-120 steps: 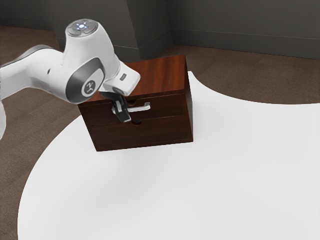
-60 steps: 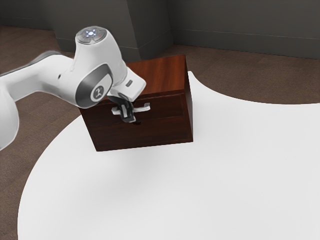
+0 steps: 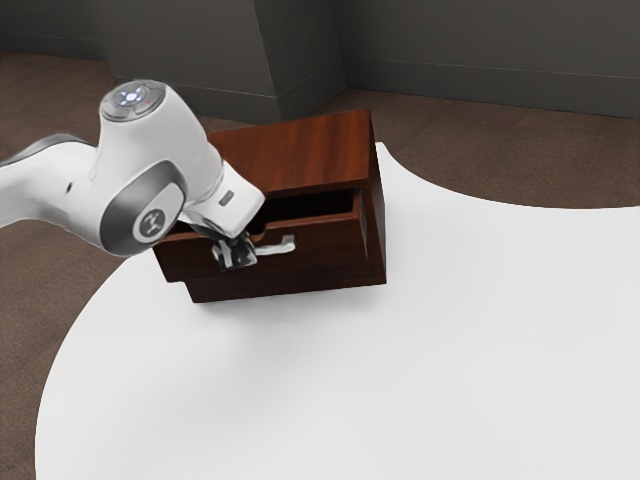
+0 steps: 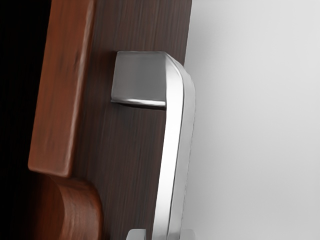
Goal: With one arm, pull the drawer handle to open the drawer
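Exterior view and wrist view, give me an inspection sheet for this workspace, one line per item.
Surface: white rounded table, bearing the cabinet.
Job's things: dark wood cabinet; its upper drawer stands partly pulled out, with a dark gap above its front; silver handle on the drawer front.
Clutter: nothing seen.
Grippers: black gripper at the handle's end nearer the arm, closed on it.
Cables: nothing seen.
Surroundings: brown floor, dark grey walls behind.
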